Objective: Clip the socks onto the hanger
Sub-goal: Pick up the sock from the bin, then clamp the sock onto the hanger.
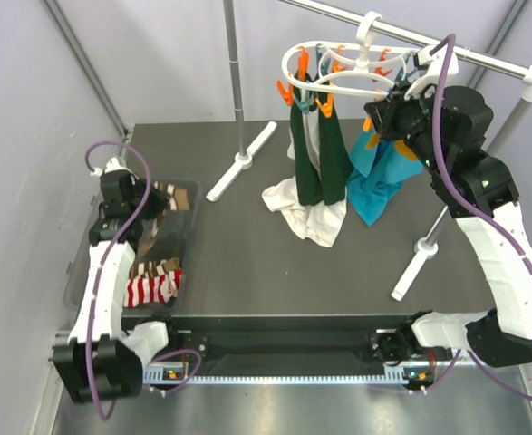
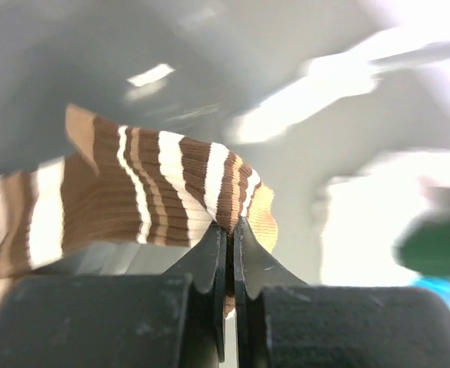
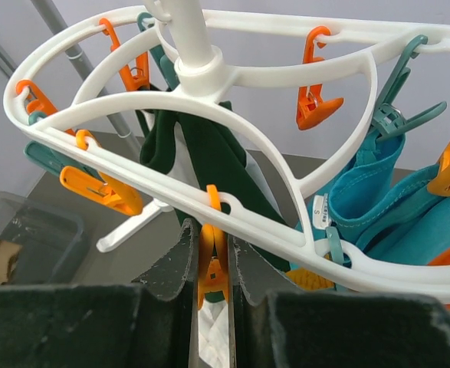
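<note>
Left gripper (image 2: 230, 228) pinches 1 brown-striped sock (image 2: 156, 192) (right gripper (image 3: 213, 236) clamps 1 orange clip (image 3: 211, 270)).

Left wrist view: background blurred; green blob (image 2: 438, 249) at right edge unidentifiable. Brown striped sock (image 2: 163, 192) runs off left edge, pinched bit hidden inside left gripper (image 2: 230, 230).
Right wrist view: orange clip (image 3: 209, 257) lower half hidden inside right gripper (image 3: 213, 239); hanger (image 3: 286, 222) cut off at right edge, bin (image 3: 37, 226) at left edge.

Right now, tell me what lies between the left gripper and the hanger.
Top view: the left gripper and hanger are separated by bare table and a white foot bar.
</note>
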Robot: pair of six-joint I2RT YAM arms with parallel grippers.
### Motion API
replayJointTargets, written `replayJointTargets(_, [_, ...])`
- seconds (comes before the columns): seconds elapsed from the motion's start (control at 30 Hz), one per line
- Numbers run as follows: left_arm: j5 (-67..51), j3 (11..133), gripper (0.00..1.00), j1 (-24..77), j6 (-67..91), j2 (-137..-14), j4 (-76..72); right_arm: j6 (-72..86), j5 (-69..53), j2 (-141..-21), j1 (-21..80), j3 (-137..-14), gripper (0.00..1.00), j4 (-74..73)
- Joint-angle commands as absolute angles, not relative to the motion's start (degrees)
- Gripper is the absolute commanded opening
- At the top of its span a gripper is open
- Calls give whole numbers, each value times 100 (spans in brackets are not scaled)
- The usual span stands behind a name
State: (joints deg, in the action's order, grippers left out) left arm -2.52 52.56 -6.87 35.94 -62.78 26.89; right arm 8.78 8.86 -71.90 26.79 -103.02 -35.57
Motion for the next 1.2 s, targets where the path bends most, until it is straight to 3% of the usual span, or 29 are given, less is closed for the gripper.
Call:
replayJointTargets(0.0, [-2359,5414,0,-668,4583,-5801,1506,879,633,-7198,2637,-10125,0,-4113])
replayJointTargets(0.17, [-3348,5511,0,-187,5957,-5730,-260,1081,361,-7137,2637,-10151,0,-4052])
replayJointTargets(0.37, [-2123,5985,0,2156,6310,-5959,-1756,1336,35,-7093,2637,-10187,0,-3973])
replayJointTargets(0.53, [-1583,6020,0,3215,6837,-6582,-3056,1581,-272,-7066,2645,-10204,0,-3867])
replayJointTargets(0.97, [-1204,6565,0,3981,7532,-8427,-5289,2065,-817,-7093,2637,-10178,0,-3577])
replayJointTargets(1.17, [-1327,6802,0,4087,7366,-8640,-5511,1995,-791,-7119,2628,-10152,0,-3647])
